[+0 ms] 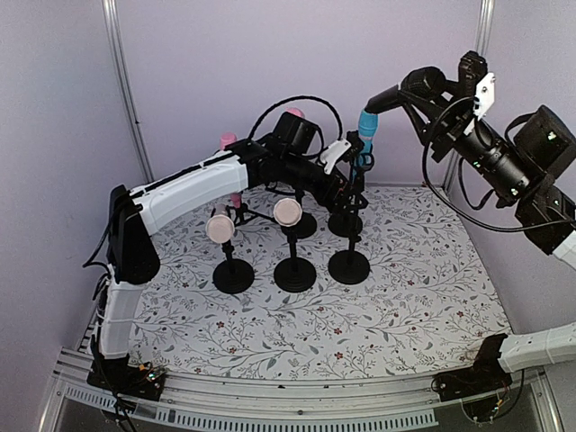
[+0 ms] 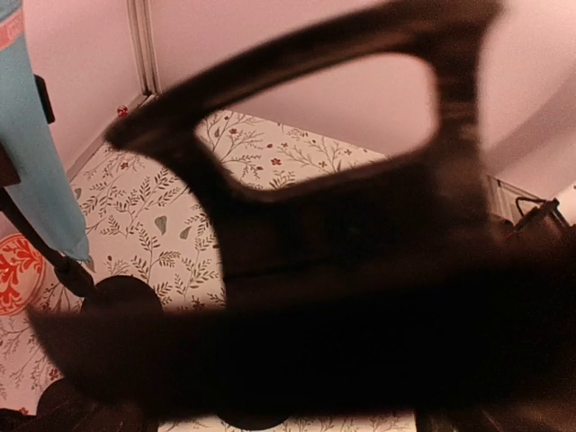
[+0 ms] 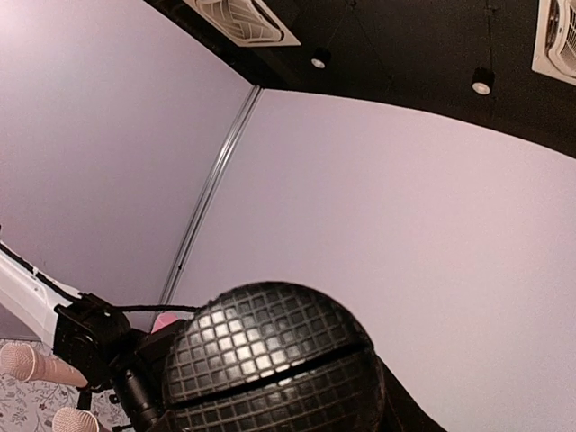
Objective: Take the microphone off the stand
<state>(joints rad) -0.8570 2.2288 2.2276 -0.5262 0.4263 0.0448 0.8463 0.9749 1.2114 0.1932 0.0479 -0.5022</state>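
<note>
The microphone [image 1: 367, 128] has a black body and a black mesh head. My right gripper [image 1: 378, 103] is shut on it near the head and holds it tilted above the back right stand [image 1: 347, 211]. The mesh head [image 3: 270, 360] fills the bottom of the right wrist view. Its lower end shows just over the blue microphone on the stand; I cannot tell whether they touch. My left gripper [image 1: 346, 183] is open beside that stand's pole. In the left wrist view the blue microphone [image 2: 27, 144] is at the left, and a blurred black stand part [image 2: 342, 252] hides the fingers.
Two pink-headed microphones [image 1: 220, 227] [image 1: 288, 212] sit on black stands with round bases [image 1: 233, 276] [image 1: 294, 274] at mid table. Another base [image 1: 349, 266] stands to their right. More pink microphones [image 1: 228, 141] are behind the left arm. A floral mat [image 1: 414, 279] covers the table.
</note>
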